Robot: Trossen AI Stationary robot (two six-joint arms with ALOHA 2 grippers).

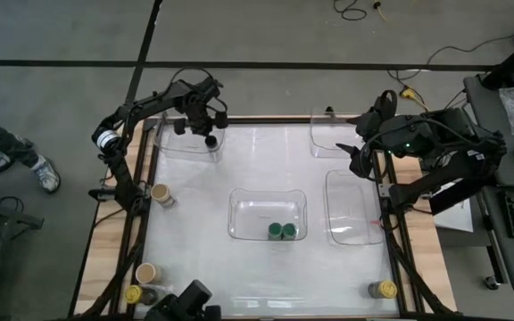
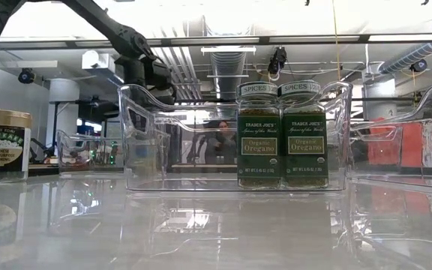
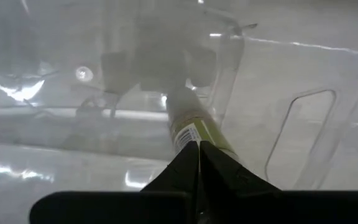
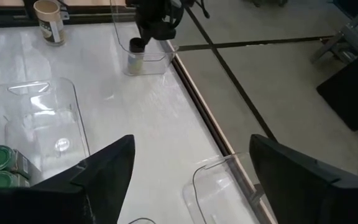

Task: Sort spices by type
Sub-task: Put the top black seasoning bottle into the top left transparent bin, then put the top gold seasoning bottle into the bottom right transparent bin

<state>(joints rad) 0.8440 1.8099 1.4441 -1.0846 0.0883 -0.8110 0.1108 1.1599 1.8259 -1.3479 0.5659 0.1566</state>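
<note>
Step in hand: placement of a black-lidded jar (image 1: 211,141) into the clear tray (image 1: 169,150) at the table's eleven o'clock corner in the high view. The left gripper (image 1: 205,127) hangs over that tray, and its wrist view shows both fingers pressed together with the jar's neck directly beyond their tips. The tips do not pinch the lid; whether they touch it cannot be settled from these views (the fingertips hide the contact point). From the right wrist view the jar stands upright on the tray floor, close to the tray's wall.

Completed so far, judged from the layout: two green-lidded oregano jars (image 1: 282,232) stand touching, side by side, in the centre tray (image 1: 240,201).

Outstanding: a tan-lidded jar (image 1: 161,193) at nine o'clock, another tan-lidded jar (image 1: 146,273) and a yellow-lidded jar (image 1: 133,293) at seven o'clock, and a second yellow-lidded jar (image 1: 384,290) at five o'clock, all on the bare table.

Right gripper (image 1: 356,159): at two o'clock, between the two right-hand trays, jaws wide apart, holding and touching nothing.

Next move, as a judgement: the left gripper must lift clear vertically without tipping the jar, then fetch a loose jar.
</note>
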